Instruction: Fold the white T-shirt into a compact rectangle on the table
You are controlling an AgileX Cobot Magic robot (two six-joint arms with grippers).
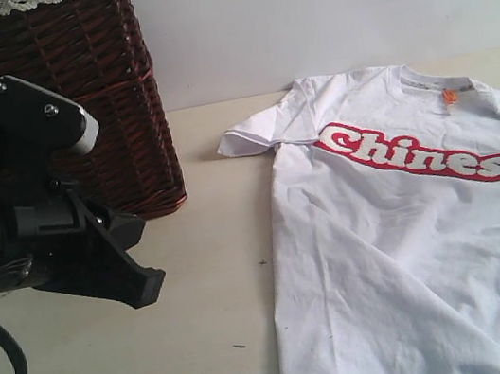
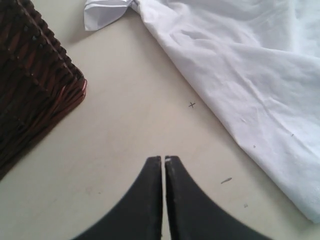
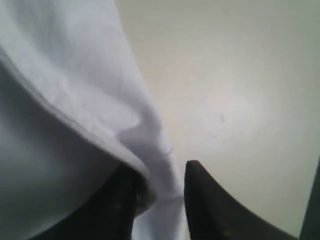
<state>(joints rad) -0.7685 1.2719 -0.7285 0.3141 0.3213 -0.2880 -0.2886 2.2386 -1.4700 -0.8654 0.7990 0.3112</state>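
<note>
Shirt (image 1: pixel 404 247) lies spread face up on the right of the table (image 1: pixel 208 338), no real fold done. Left gripper (image 2: pixel 163 159) closed, empty, over bare table. Right gripper (image 3: pixel 160 167) straddles a shirt edge, grip unclear.

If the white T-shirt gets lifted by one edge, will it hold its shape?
Probably not: the white T-shirt lies wrinkled and its sleeve is folded over, so it likely droops. Thin cloth, probably light.
</note>
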